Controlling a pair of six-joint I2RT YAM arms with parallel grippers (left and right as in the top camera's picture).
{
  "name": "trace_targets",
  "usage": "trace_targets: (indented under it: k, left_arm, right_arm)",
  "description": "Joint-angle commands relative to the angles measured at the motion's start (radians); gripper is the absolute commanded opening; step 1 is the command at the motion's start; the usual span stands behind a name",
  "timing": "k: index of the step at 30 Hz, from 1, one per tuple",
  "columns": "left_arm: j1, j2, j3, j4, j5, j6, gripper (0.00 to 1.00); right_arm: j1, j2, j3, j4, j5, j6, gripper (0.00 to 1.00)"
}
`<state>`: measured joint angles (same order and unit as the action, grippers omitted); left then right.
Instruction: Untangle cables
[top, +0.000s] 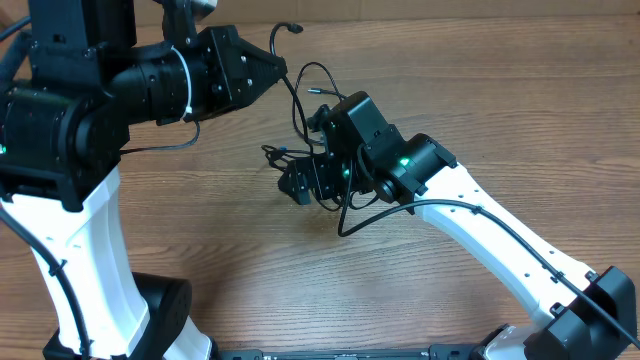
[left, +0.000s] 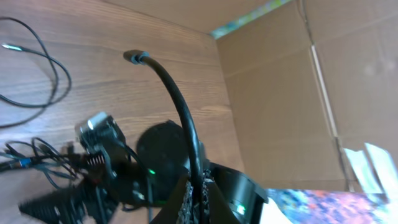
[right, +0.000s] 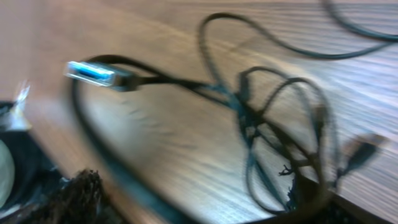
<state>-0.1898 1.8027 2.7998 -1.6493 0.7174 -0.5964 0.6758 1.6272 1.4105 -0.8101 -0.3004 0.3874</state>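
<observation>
Cables (top: 290, 152) are seen bunched in midair, directly under right hand (top: 300, 183), the nearer one, spread wide w/ nothing gripped. One strand (left: 180, 112) is pinched in closed left hand (top: 278, 72), stretched from bunch toward far left; pull is judged along that line.

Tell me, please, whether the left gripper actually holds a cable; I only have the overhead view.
Observer: Yes. The left wrist view shows one black cable clamped in the left gripper.
Operator: Thank you. Is the right gripper open?
Observer: Yes, its wrist view shows it open, with the tangled cables hanging just ahead.
Operator: Any plug showing there?
Observer: A silvery plug lies off to one side of them.
</observation>
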Motion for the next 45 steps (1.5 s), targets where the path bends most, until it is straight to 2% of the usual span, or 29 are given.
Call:
trace_targets:
  k: [1, 8, 13, 21, 28, 32, 37, 42, 45]
  left_arm:
    - [0.000, -0.050, 0.010, 0.008, 0.066, -0.063, 0.04]
    - [0.000, -0.092, 0.010, 0.012, 0.149, -0.079, 0.04]
    - [0.000, -0.138, 0.010, 0.081, 0.225, -0.085, 0.04]
    - [0.000, -0.234, 0.010, 0.211, 0.170, -0.092, 0.04]
    - [0.000, -0.307, 0.010, 0.214, -0.115, -0.093, 0.04]
    - [0.000, -0.341, 0.010, 0.203, -0.377, -0.092, 0.04]
    - [0.000, -0.352, 0.010, 0.099, -0.774, -0.092, 0.04]
    - [0.000, -0.343, 0.010, 0.004, -1.005, -0.092, 0.04]
    - [0.000, -0.325, 0.010, -0.028, -1.122, -0.092, 0.04]
  right_arm:
    - [0.004, 0.001, -0.004, -0.012, 0.190, 0.113, 0.92]
    - [0.003, 0.002, -0.004, -0.022, 0.269, 0.171, 0.89]
    - [0.003, 0.002, -0.004, -0.053, 0.336, 0.236, 0.89]
    - [0.003, 0.002, -0.004, -0.095, 0.394, 0.241, 0.90]
    - [0.003, 0.002, -0.004, -0.114, 0.405, 0.242, 0.90]
    - [0.003, 0.002, -0.004, -0.119, 0.405, 0.241, 0.90]
    - [0.003, 0.002, -0.004, -0.129, 0.405, 0.241, 0.91]
    - [0.003, 0.002, -0.004, -0.130, 0.405, 0.241, 0.92]
    - [0.003, 0.002, -0.004, -0.127, 0.405, 0.241, 0.99]
